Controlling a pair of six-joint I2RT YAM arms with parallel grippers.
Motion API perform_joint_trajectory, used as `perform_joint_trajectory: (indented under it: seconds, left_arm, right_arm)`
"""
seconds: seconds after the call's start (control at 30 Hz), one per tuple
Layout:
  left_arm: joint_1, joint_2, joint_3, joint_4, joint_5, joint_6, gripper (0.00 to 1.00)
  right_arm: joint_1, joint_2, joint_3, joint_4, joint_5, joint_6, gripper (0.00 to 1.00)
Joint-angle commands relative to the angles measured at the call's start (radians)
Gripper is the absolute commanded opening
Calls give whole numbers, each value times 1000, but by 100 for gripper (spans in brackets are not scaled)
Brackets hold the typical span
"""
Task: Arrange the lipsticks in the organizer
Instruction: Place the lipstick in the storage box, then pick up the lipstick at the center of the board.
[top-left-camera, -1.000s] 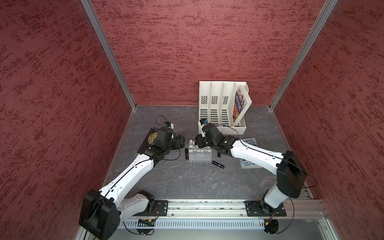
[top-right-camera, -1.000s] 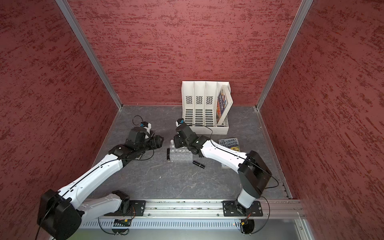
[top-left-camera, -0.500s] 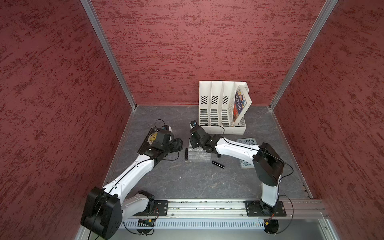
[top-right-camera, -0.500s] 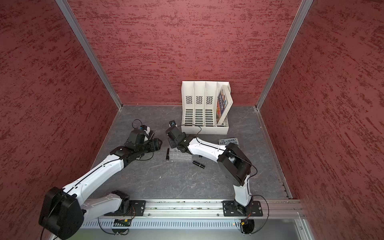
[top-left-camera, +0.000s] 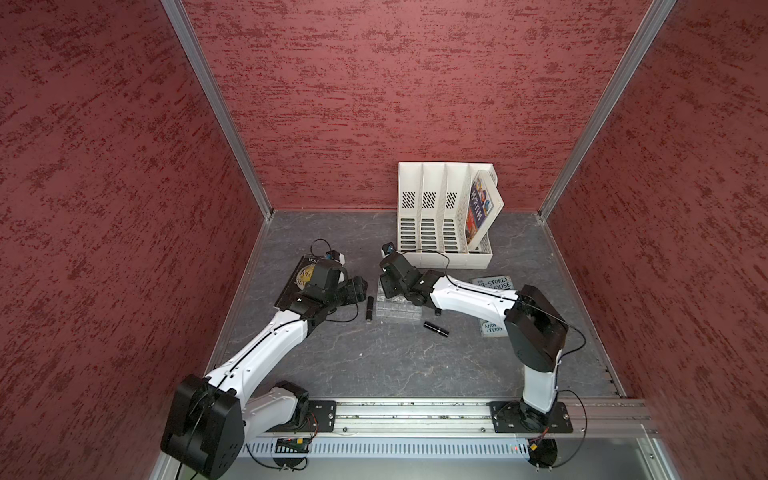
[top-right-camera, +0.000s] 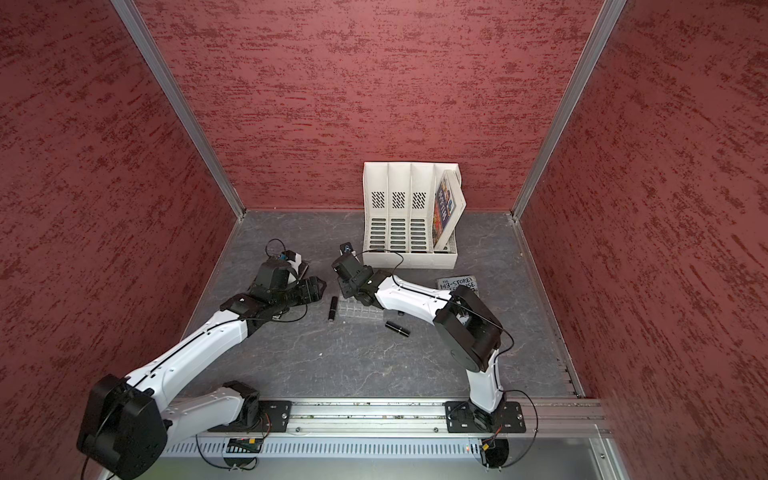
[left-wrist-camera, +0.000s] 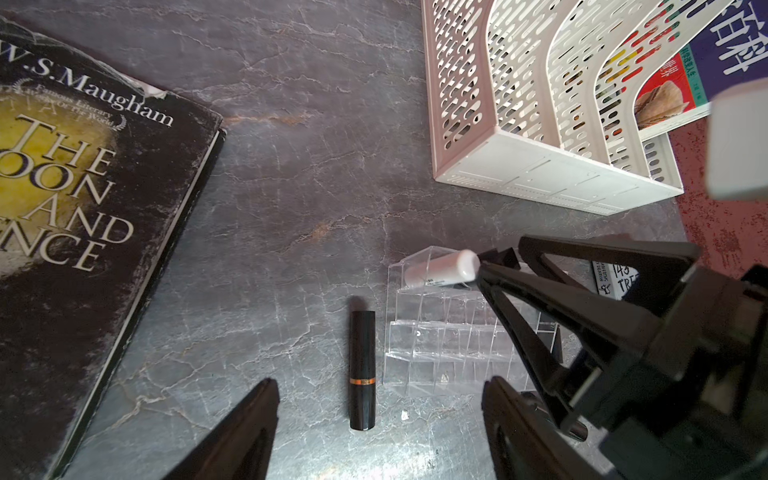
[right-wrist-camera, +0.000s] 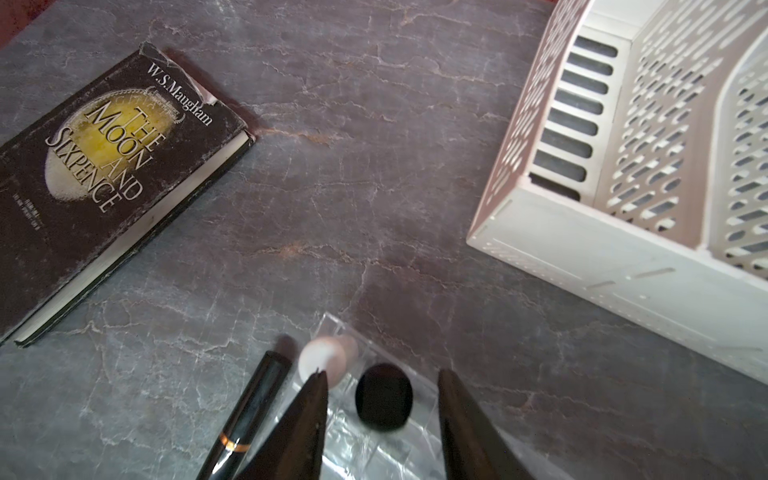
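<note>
The clear organizer lies mid-table. A white lipstick stands in its far corner cell. Beside it a black lipstick stands in a cell, between the fingers of my right gripper, which is open with gaps on both sides. One black lipstick lies on the table left of the organizer. My left gripper is open just short of it. Another black lipstick lies right of the organizer.
A dark book lies under my left arm. The tall white file rack with a book in it stands at the back. A grey-blue book lies under my right arm.
My right gripper has moved left to the organizer's far corner and its jaws have parted off the black lipstick, which now stands in a cell. The left arm has barely moved.
</note>
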Motion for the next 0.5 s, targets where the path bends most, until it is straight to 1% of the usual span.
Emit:
perform_joint_trajectory:
  seconds: [0.0,0.07,0.2,0.27,0.3,0.37,0.47]
  left_arm:
    - [-8,-33,-1,-1,-18,13,80]
    - [-24,-41,14,-33,-58,37,80]
    - [-79,-43,32,-74,-130,71,80]
    - [-144,-25,40,-80,-187,77,80]
    - [-190,-14,47,-79,-211,78,80]
    - [-294,31,57,-61,-264,64,80]
    - [-381,86,55,-16,-266,7,80]
  right_arm:
    - [-30,-129,-34,-52,-28,76,48]
    - [-62,-194,-69,-108,-48,131,47]
    - [-176,-352,-187,-215,-136,254,46]
    - [-246,-412,-240,-287,-186,291,45]
    - [-268,-432,-259,-329,-198,294,45]
    - [-285,-439,-264,-428,-187,279,47]
    - [-285,-388,-255,-496,-218,270,50]
